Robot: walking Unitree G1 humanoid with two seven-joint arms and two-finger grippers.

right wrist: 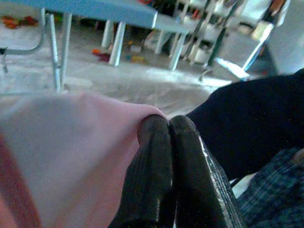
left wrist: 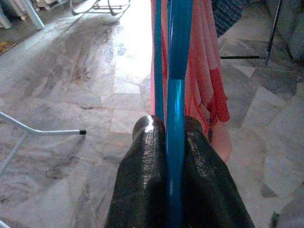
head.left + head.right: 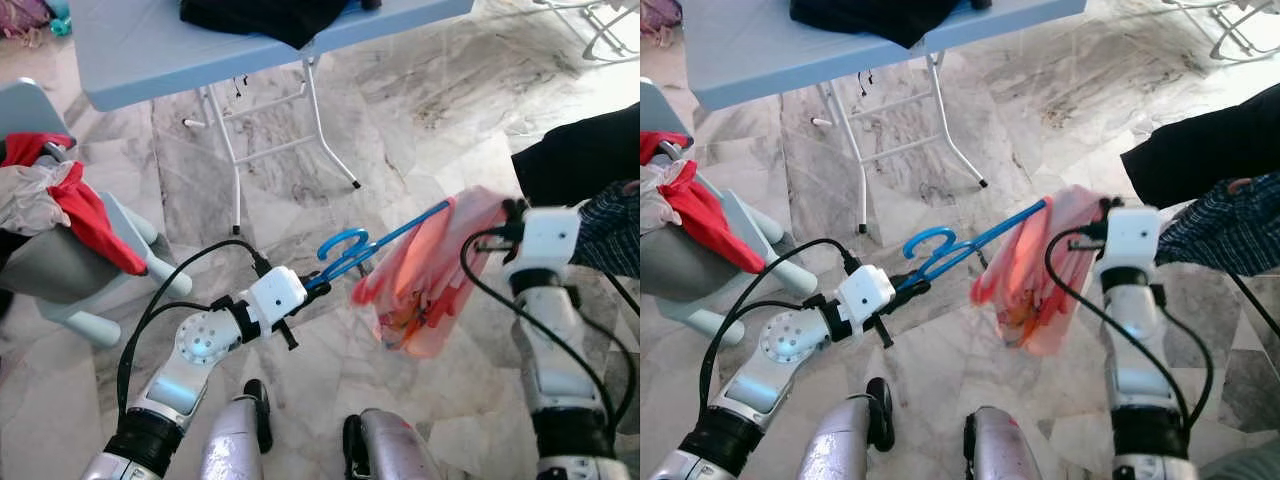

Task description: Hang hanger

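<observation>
My left gripper (image 3: 316, 283) is shut on the lower part of a blue plastic hanger (image 3: 352, 250), holding it low over the marble floor with its hook curling up to the left. In the left wrist view the hanger bar (image 2: 175, 95) runs straight out between the two black fingers (image 2: 142, 180). A pink garment (image 3: 430, 280) hangs from the hanger's far arm. My right gripper (image 3: 512, 212) is at that garment's upper right corner. In the right wrist view its fingers (image 1: 156, 156) are pressed together against the pink cloth (image 1: 61, 142).
A blue folding table (image 3: 140, 50) with a black garment (image 3: 270, 15) stands ahead on white legs (image 3: 228, 140). A grey chair (image 3: 60, 270) draped with red and white clothes is at the left. A person in dark trousers and a plaid sleeve (image 3: 612, 230) is close on the right.
</observation>
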